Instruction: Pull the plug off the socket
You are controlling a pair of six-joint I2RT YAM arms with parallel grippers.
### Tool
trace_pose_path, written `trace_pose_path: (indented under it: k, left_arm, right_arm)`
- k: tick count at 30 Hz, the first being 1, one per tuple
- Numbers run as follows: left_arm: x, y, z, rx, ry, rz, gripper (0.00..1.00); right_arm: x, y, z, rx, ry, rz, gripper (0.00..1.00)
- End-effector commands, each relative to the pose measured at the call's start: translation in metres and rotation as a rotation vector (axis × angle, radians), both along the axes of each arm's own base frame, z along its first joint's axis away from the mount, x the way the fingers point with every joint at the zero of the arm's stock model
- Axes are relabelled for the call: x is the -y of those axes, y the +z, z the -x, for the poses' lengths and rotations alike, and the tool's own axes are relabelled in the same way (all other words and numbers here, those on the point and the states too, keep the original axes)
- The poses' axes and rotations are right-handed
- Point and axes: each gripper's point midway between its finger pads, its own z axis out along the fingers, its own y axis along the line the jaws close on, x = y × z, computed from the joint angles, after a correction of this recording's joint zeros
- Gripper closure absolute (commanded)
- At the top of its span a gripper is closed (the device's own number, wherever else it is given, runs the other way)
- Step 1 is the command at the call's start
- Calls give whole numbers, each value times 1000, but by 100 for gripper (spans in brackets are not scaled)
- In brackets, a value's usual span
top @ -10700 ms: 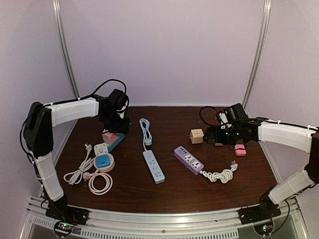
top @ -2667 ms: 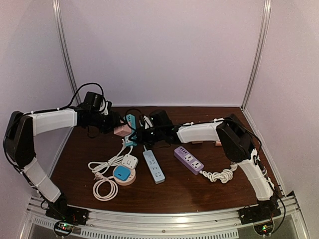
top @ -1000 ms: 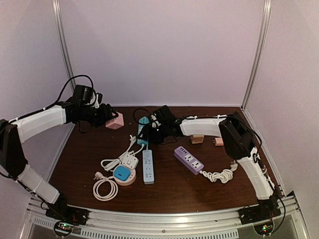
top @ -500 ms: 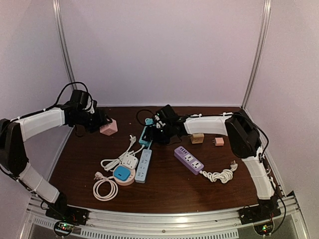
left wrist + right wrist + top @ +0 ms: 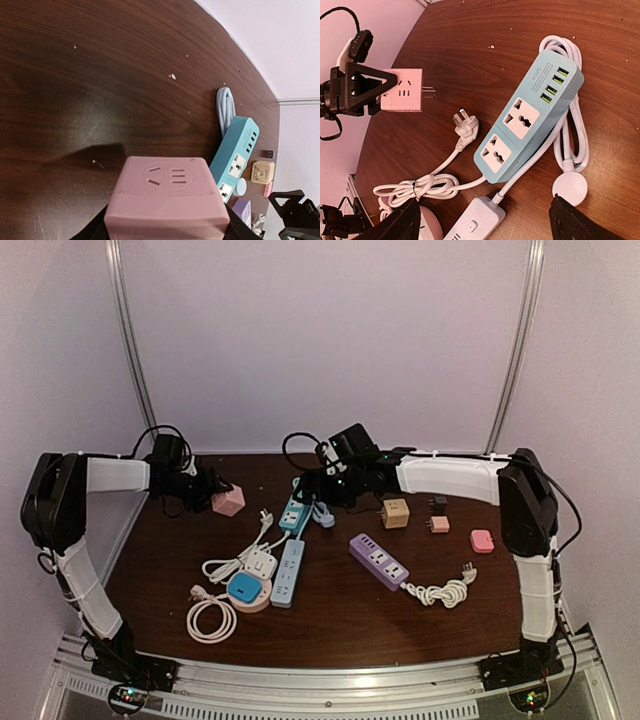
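The plug is a pink cube [image 5: 228, 501] with bare metal prongs [image 5: 428, 91] pointing toward the socket and free of it. My left gripper [image 5: 214, 498] is shut on it, holding it just above the wood at the back left; the cube [image 5: 167, 200] fills the bottom of the left wrist view. The socket, a teal power strip [image 5: 294, 514], lies flat on the table with both its outlets [image 5: 520, 120] empty. My right gripper [image 5: 485, 201] hangs open above the strip's near end, with nothing between its fingers.
A loose white plug [image 5: 467, 127] and bundled cord lie between cube and strip. A white power strip [image 5: 285, 573], a round pink-and-blue socket [image 5: 245, 590], a purple strip [image 5: 378, 560], a tan cube [image 5: 395, 513] and small pink adapters [image 5: 482, 540] lie around the table.
My right gripper has opened wide, let go of the teal strip and drawn back to the right. The left gripper has shifted slightly with the pink cube still in it.
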Motion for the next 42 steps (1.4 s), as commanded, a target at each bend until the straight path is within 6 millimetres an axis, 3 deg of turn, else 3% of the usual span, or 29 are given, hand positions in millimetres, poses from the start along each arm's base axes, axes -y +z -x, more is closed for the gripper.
trace_pose_path:
  k: [1,5,12,23,30,42]
  left_arm:
    - [8,27,-36,118,-25,121,65]
    - [9,12,-41,87,-29,153,64]
    - [6,-6,-46,70,-28,156,59]
    - [-9,-31,-35,20,-16,123,44]
    - [-15,-43,-24,-29,-19,87,36]
    - [-31,-44,-12,-60,1,-20,10]
  right_arm:
    - [23,8,3,30,-17,54,10]
    - [30,12,7,42,-17,64,10]
    - [28,1,2,40,-13,87,14]
    - [2,-26,-34,52,-36,108,48]
    - [-9,-39,-48,54,-35,111,48]
    - [-15,-63,-50,28,-19,122,48]
